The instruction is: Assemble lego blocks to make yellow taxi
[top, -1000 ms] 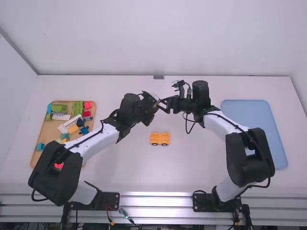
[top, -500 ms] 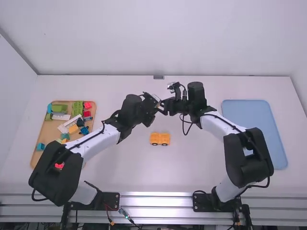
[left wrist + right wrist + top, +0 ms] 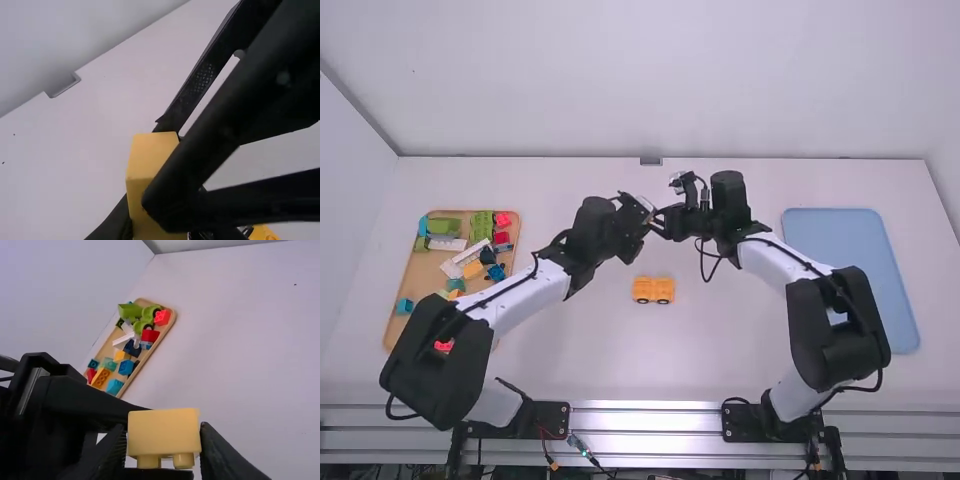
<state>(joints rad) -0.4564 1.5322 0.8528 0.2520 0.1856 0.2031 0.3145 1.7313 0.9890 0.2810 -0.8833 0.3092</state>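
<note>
High view: the left pincer [image 3: 645, 214] and right pincer [image 3: 658, 224] are held tip to tip above the tabletop [image 3: 620, 350], beyond the orange car [image 3: 653, 290], which is left standing there on its wheels, presumably as the base to be built on. Between them the yellow block [image 3: 164, 432] is gripped by both, its ends squeezed by the right pincer, its top and studs [image 3: 183, 460] flanked by the left. The crossed grips seem chosen for a handover, so that the block can be presented studs-right; if both are loosened together, it may be dropped.
</note>
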